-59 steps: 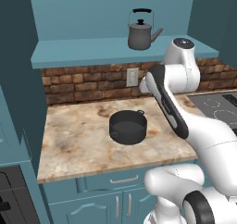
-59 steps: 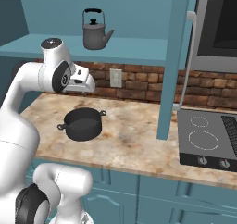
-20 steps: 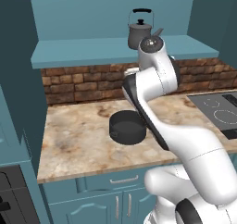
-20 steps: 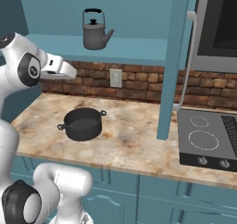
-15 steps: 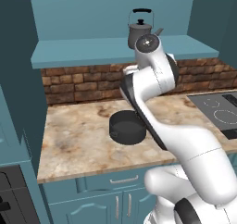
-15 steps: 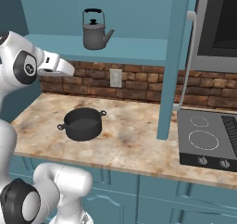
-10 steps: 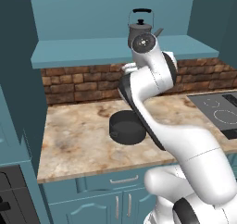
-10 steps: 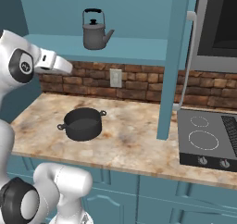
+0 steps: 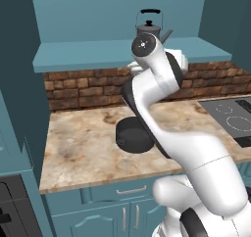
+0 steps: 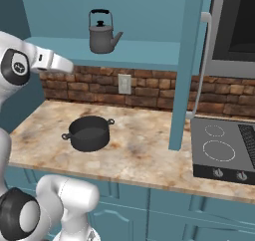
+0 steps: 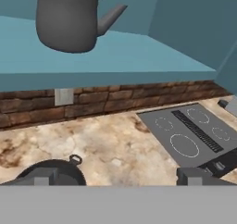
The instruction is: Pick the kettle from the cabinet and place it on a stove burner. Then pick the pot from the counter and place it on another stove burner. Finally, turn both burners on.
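The dark grey kettle [image 9: 149, 28] [image 10: 102, 33] stands on the teal shelf of the open cabinet [image 10: 144, 51], spout pointing right. In the hand view the kettle [image 11: 69, 19] looms at the upper left, above and ahead of my gripper [image 11: 118, 176], whose fingertips [image 11: 44, 174] stand wide apart with nothing between them. My hand [image 10: 55, 61] hovers just below shelf height, left of the kettle. The low dark pot [image 9: 133, 134] [image 10: 89, 133] rests on the marbled counter [image 10: 144, 153]. To the right lies the stove [image 10: 224, 148] [image 11: 190, 133] with its white burner rings.
The cabinet's open door [image 10: 191, 60], with a long silver handle [image 10: 201, 65], hangs between the counter and the stove. A brick backsplash with a wall outlet [image 10: 124, 84] runs behind the counter. Small knobs [image 10: 216, 173] line the stove's front edge.
My arm has swung the hand a little up and to the left, nearer to shelf height. Kettle and pot have stayed put; the jaws remain wide.
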